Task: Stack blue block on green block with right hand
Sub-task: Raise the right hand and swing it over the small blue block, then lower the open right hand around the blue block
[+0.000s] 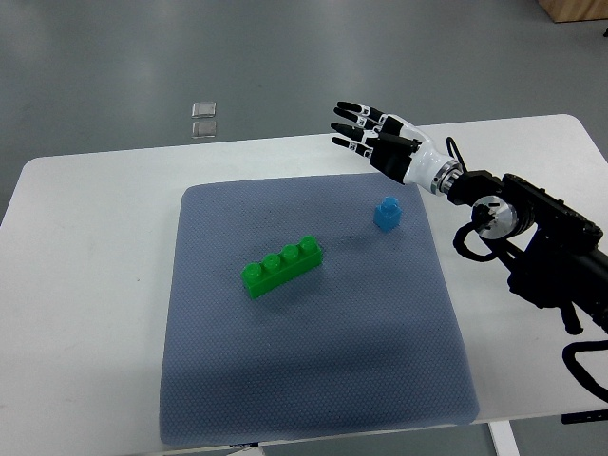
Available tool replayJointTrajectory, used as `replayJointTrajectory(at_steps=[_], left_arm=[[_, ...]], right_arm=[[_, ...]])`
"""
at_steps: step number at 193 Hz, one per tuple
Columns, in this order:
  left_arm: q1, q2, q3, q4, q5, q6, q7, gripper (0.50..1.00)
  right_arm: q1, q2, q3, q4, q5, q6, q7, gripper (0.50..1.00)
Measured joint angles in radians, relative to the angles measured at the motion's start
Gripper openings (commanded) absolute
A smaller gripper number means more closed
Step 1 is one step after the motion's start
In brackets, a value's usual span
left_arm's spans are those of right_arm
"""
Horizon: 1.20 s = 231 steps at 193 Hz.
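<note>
One camera looks steeply down from my side onto the white table [85, 247] and its grey mat [313, 370].

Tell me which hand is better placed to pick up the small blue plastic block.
The right hand: it hovers open just beyond the small blue plastic block on the grey mat. No left arm is in view.

**A robot test lab**

A plain white bench [95, 285] stands on a bare grey floor [114, 57], spread with a grey-blue mat [313, 380] as a marked work area. A black robot arm [541, 237] with exposed cabling reaches over it.
</note>
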Motion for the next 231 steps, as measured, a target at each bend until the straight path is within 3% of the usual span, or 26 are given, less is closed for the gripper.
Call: replayJointTrajectory(at_steps=[32,77,105,154,231], left_arm=[[0.0,0.0,0.0,-0.001,0.0,-0.001,-0.001,1.0],[-0.003,0.0,0.001,-0.003,0.0,-0.002,-0.001,1.0],[-0.003,0.0,0.002,-0.003,0.001,-0.002,0.0,1.0],[-0.003,0.0,0.0,-0.003,0.002,-0.003,0.0,1.0],[-0.004,0.0,0.0,-0.009,0.001,-0.002,0.0,1.0]], right_arm=[[0.103,-0.106,-0.157,0.067,-0.334,0.062,-0.023,0.926],[0.298,-0.32,-0.366,0.351,-0.777,0.159,-0.025,0.928],[0.447,-0.401,-0.425,0.528,-0.914,0.169,-0.078,0.928],[0.495,-0.404,-0.522,0.55,-0.953,0.169,-0.133,0.928],[0.419,-0.381,-0.53,0.492,-0.976,0.169,-0.175,0.928]])
